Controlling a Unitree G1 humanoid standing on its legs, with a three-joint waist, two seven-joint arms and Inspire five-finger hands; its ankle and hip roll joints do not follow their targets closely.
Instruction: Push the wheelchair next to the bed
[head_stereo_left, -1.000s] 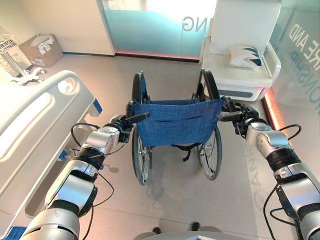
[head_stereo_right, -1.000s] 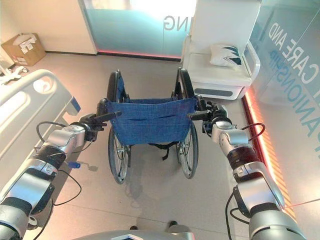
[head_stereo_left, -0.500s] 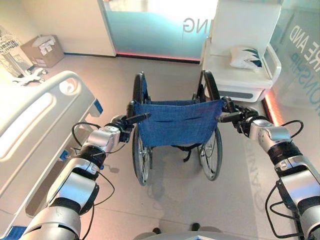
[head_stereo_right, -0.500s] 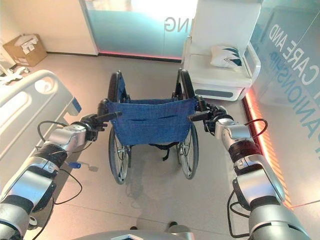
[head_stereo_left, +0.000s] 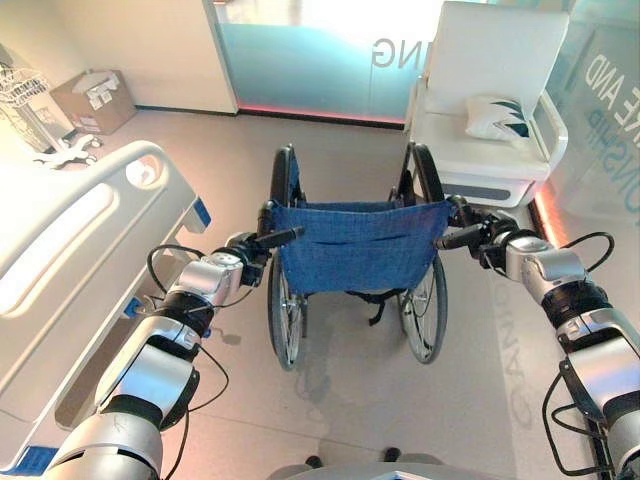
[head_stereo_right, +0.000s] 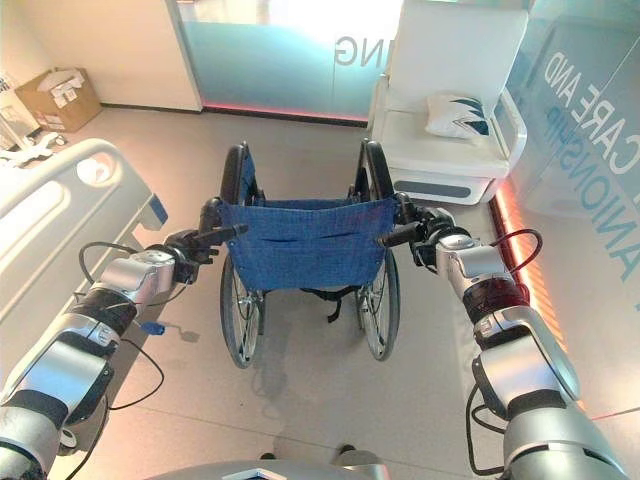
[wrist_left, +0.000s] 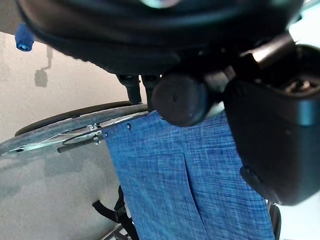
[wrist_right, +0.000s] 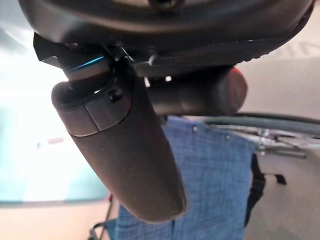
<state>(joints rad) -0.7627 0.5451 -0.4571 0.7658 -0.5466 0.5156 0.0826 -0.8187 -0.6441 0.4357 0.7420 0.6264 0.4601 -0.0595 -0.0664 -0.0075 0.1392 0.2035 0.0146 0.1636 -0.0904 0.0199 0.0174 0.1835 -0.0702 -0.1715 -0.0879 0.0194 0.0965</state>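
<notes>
The wheelchair (head_stereo_left: 355, 262) has a back of blue woven cloth, matt and slightly coarse, with 1 stitched seam across its middle. Its 2 push grips are dull black rubber, its tyres matt grey, and its spokes thin bright metal. The bed (head_stereo_left: 70, 260) looks like smooth white plastic with a soft sheen. The armchair (head_stereo_left: 487, 110) is a glossy white shell (the cushion (head_stereo_left: 497, 117) on it is soft printed cloth). The floor (head_stereo_left: 340, 400) is smooth and faintly reflective. The cardboard box (head_stereo_left: 92, 99) is plain brown.
</notes>
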